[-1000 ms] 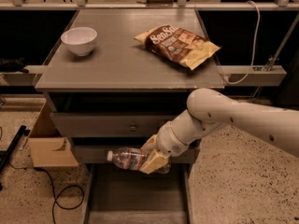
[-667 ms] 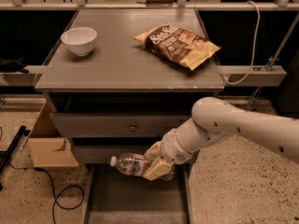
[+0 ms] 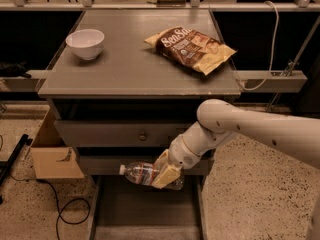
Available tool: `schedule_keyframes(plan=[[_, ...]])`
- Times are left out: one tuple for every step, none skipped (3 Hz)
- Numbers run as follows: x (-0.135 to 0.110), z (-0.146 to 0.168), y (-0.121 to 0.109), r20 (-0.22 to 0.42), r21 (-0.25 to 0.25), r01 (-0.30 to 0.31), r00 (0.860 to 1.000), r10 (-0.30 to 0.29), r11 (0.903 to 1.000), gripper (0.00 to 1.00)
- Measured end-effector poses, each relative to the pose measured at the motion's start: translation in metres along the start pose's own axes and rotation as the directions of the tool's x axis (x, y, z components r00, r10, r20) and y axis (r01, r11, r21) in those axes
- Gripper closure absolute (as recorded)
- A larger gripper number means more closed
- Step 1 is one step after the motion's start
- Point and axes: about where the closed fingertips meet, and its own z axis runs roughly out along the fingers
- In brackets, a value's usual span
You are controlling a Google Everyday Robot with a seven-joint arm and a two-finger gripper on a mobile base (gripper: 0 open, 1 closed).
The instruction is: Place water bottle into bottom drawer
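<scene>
The hand [image 3: 167, 172] grips the water bottle [image 3: 139, 173], held level above the open bottom drawer [image 3: 145, 210]. Its label is unreadable; the chip bag [image 3: 192, 49] on the table [image 3: 125, 71] reads roughly "SenSa".

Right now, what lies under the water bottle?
The open bottom drawer: its grey floor lies beneath the water bottle, which the gripper grips sideways above it. Bottle and gripper cover part of that floor.
</scene>
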Motion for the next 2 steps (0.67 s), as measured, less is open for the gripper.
schedule_keyframes(plan=[[-0.0004, -0.0002, -0.0013, 0.0, -0.001, 0.0, 1.0, 0.0, 1.0, 1.0], [-0.0031, -0.001, 0.0054, 0.014, 0.009, 0.014, 1.0, -0.014, 0.9999, 1.0]])
